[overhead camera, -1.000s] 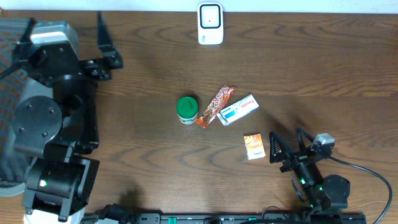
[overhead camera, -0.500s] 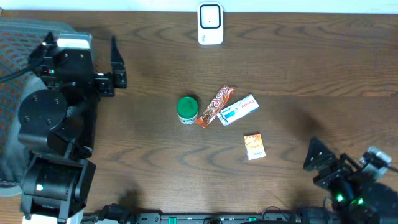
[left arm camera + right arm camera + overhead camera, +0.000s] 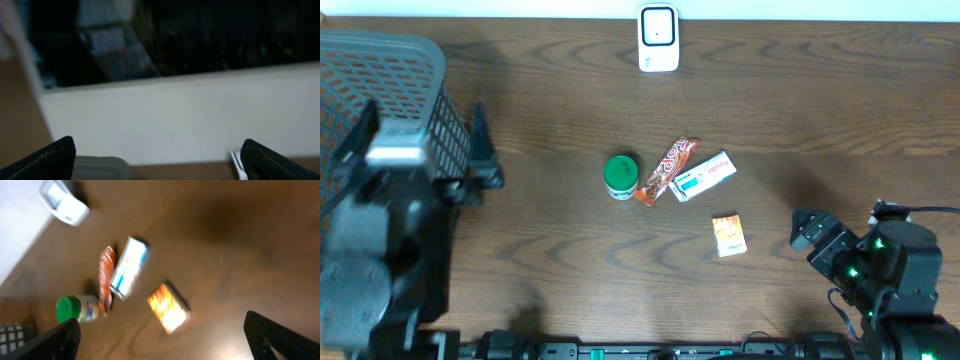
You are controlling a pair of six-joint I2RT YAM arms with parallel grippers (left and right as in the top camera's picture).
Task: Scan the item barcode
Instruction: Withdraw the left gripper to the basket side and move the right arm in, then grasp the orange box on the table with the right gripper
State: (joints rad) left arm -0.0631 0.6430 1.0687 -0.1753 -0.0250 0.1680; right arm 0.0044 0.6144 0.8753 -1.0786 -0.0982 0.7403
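The dark wooden table (image 3: 820, 110) fills the overhead view. At its left side stands the bulky left arm (image 3: 380, 260), blurred, and beside it in the far left corner is a grey mesh basket (image 3: 380, 70). The smaller right arm (image 3: 890, 270) sits at the near right corner, green lights showing on its body.

The left gripper (image 3: 160, 165) is spread wide with nothing between its dark fingertips; its wrist camera looks at a pale wall and a dark area above it, not at the items. The right gripper (image 3: 165, 340) is likewise released, jaws far apart and empty, looking down the table toward the items from well apart.

A white barcode scanner (image 3: 658, 38) stands at the far edge, in the middle. The goods lie in the centre of the table, well apart from both grippers: a white and blue box (image 3: 704, 176) tilted, touching an orange-red snack wrapper (image 3: 667, 170) on its left, which in turn lies against a green-lidded jar (image 3: 621, 176). A small orange box (image 3: 729, 235) lies alone nearer the front, toward the right arm
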